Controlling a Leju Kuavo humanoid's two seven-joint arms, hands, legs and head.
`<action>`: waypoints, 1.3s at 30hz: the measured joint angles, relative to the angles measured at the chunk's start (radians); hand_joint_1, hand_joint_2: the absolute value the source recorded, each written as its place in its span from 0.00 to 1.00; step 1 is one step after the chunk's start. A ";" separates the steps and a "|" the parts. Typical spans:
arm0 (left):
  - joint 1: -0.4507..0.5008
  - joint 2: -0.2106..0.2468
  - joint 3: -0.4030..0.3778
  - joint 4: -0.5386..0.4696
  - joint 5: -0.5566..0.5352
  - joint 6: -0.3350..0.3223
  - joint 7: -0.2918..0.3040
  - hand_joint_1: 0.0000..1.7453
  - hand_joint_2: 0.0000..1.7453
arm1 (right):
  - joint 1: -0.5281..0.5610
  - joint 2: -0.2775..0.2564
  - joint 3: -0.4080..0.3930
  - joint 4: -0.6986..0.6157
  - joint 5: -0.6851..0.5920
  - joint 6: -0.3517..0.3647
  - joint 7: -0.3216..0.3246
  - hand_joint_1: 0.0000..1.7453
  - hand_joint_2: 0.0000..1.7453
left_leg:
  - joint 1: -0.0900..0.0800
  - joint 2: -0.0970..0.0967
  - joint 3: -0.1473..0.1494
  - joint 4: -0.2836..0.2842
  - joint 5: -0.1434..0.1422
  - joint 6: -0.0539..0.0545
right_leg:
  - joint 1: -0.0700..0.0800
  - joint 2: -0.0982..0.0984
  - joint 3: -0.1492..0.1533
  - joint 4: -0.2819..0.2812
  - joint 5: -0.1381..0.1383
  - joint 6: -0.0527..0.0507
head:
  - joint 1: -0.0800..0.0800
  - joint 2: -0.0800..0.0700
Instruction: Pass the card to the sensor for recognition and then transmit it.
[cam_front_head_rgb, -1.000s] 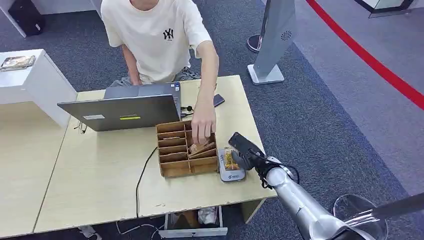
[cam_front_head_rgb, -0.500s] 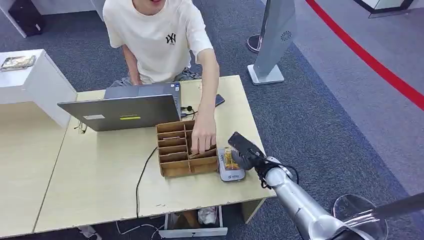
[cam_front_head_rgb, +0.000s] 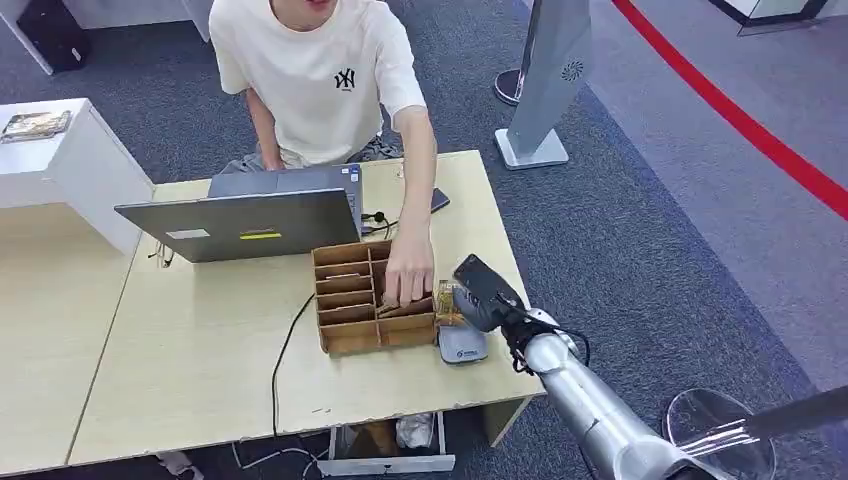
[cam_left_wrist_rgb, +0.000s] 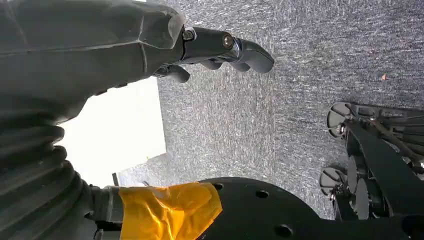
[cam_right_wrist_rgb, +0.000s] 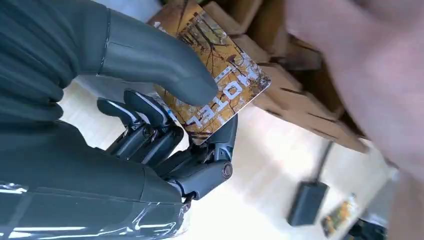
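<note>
Silver metal forms the right arm, which rises from below to the right hand (cam_front_head_rgb: 483, 298) at the table's near right edge; in the right wrist view the thumb presses a card (cam_right_wrist_rgb: 215, 75) against the darker fingers (cam_right_wrist_rgb: 150, 127), so the card is pinched between them; the card is orange-brown with a tree pattern and the word HOTEL in white letters; in the head view it juts from the fingertips toward the wooden box (cam_front_head_rgb: 372, 297), just above the far end of the grey card sensor (cam_front_head_rgb: 460, 342), which lies on the light wooden table (cam_front_head_rgb: 180, 370) directly under the hand; just beyond the fingers, a person's hand (cam_front_head_rgb: 408, 278) rests in the box's right-side compartments, near the card, though contact cannot be told; a black cable (cam_front_head_rgb: 283, 350) runs from the box toward the table's near edge; farther off stands an open laptop (cam_front_head_rgb: 240, 222), with the person in a white T-shirt (cam_front_head_rgb: 318, 75) seated behind it; the left hand (cam_left_wrist_rgb: 220, 50) hangs over grey carpet (cam_left_wrist_rgb: 300, 60), its fingers loosely curved and apart, holding nothing.
</note>
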 joint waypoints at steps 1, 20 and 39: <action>0.000 0.000 0.000 0.000 0.000 0.000 0.000 0.00 1.00 | 0.000 0.001 -0.001 -0.003 0.000 -0.001 0.000 1.00 1.00 | 0.000 0.000 0.000 0.000 0.000 0.000 | 0.000 0.000 0.000 0.000 0.000 0.000 | 0.000 0.000; 0.001 -0.020 0.000 -0.001 -0.006 0.018 -0.002 0.00 1.00 | 0.095 0.099 -0.103 -0.373 0.019 -0.263 -0.126 1.00 1.00 | 0.000 0.000 0.000 0.000 0.000 0.000 | 0.000 0.000 0.000 0.000 0.000 0.000 | 0.000 0.000; 0.001 -0.027 -0.001 -0.001 -0.027 0.028 -0.006 0.00 1.00 | 0.164 0.147 -0.120 -0.571 0.130 -0.386 -0.227 1.00 1.00 | 0.000 0.000 0.000 0.000 0.000 0.000 | 0.000 0.000 0.000 0.000 0.000 0.000 | 0.000 0.000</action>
